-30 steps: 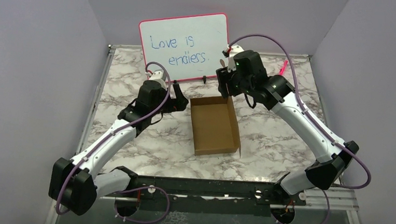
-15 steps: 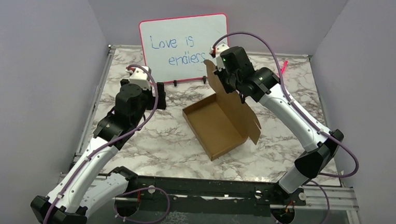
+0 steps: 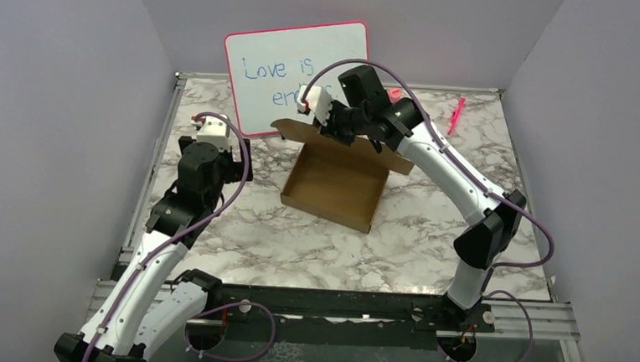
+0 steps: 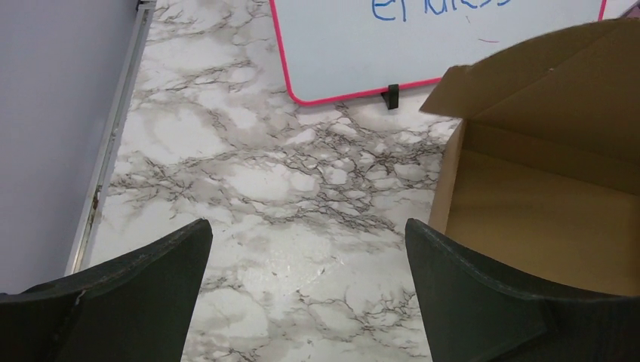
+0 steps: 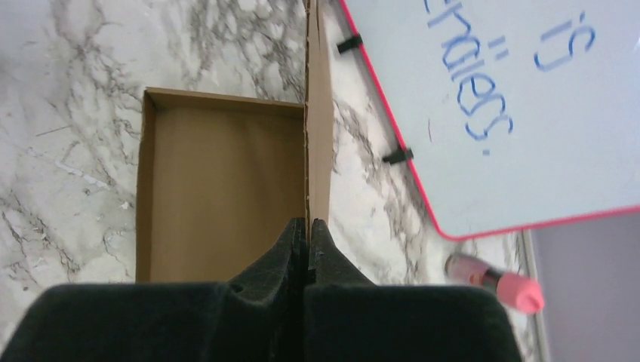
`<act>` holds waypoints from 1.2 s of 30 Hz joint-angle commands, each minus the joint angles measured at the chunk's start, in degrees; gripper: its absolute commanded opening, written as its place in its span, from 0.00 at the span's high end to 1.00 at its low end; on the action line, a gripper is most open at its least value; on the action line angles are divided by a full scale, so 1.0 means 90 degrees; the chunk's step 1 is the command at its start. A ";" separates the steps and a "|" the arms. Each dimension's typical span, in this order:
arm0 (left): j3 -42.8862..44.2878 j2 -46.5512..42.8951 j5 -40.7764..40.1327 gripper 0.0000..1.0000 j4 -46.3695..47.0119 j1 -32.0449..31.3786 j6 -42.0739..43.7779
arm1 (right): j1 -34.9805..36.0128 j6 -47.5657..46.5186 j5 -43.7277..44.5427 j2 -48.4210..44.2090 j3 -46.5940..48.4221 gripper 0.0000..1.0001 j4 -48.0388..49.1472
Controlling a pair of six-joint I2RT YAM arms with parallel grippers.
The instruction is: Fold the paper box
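Note:
The paper box [image 3: 337,189] is a shallow brown cardboard tray, open side up, on the marble table, with its long lid flap [image 3: 348,147] raised along the far side. My right gripper [image 3: 330,129] is shut on the edge of that flap; in the right wrist view the fingers [image 5: 308,222] pinch the thin cardboard edge [image 5: 320,136] beside the tray's floor [image 5: 223,188]. My left gripper [image 3: 236,152] hangs left of the box, open, with only bare marble between its fingers [image 4: 308,226]. The box's left wall [image 4: 543,219] lies just right of it, not touched.
A pink-framed whiteboard [image 3: 296,72] with blue writing stands at the back, close behind the raised flap [image 5: 513,113]. A pink marker [image 5: 494,280] lies by its foot, and a pink pen [image 3: 457,114] farther right. A metal rail [image 4: 113,143] edges the table's left side.
My right gripper closed on the flap and carried it left, which turned the box on the table. My left arm drew back to the left, away from the box.

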 commanded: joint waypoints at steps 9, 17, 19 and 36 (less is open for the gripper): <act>-0.0115 -0.0011 0.0816 0.01 0.0289 0.0576 0.0260 | -0.0288 -0.1802 -0.2304 0.0404 0.0598 0.99 -0.0153; 0.0080 0.0335 0.1378 0.01 0.0383 0.0628 0.0597 | -0.0297 -0.1469 -0.1899 0.0318 0.0586 0.65 0.0270; 0.0234 0.0476 0.1611 0.01 0.0358 0.0624 0.0652 | -0.0316 -0.1312 -0.1707 0.0103 0.0389 0.54 0.0501; 0.1472 0.1446 0.2933 0.05 -0.0303 0.0627 0.2130 | -0.1454 -0.0272 -0.0758 -0.2498 -0.2513 0.17 0.1082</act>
